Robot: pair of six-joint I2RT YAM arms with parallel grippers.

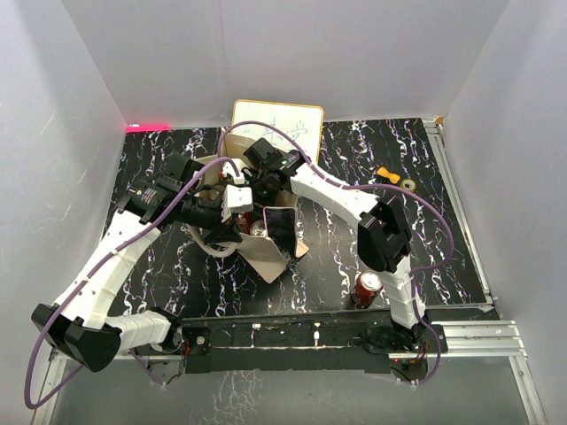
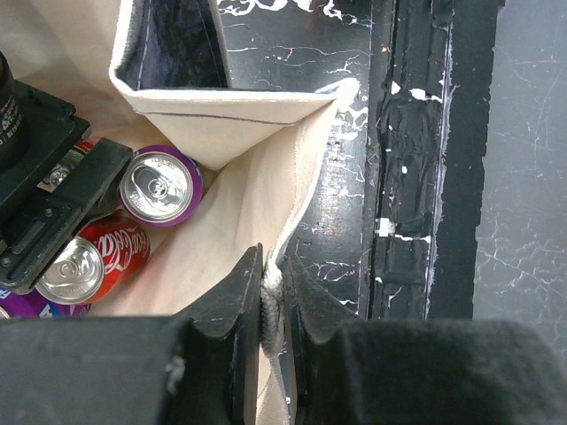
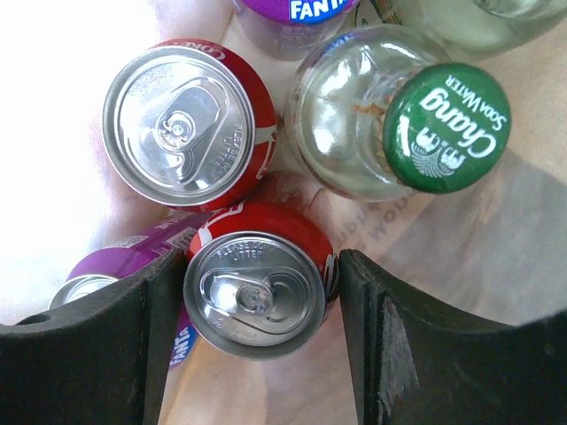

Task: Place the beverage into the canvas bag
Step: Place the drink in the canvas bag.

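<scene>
Down inside the canvas bag (image 2: 239,133), the right gripper (image 3: 261,270) sits with its jaws closed against both flanks of an upright red cola can (image 3: 255,297), and that reads as a grip. Packed around it on the bag floor are a second red can (image 3: 182,124), a purple can (image 3: 124,257) and a glass soda-water bottle (image 3: 354,124) with a green cap, all crowded close. Up at the bag's rim, the left gripper (image 2: 273,288) is clamped tight on the cloth edge, propping the mouth open. The bag needs that, because this canvas looks soft and would likely slump. Outside the bag, off to its right toward the near edge, a spare red can (image 1: 367,288) stands on the table (image 1: 461,221), well apart. My read on that one: stiff but thin-walled, slick aluminium, some heft if full. Take it squarely across the middle of the body and lower it gently, with glass waiting in there.
</scene>
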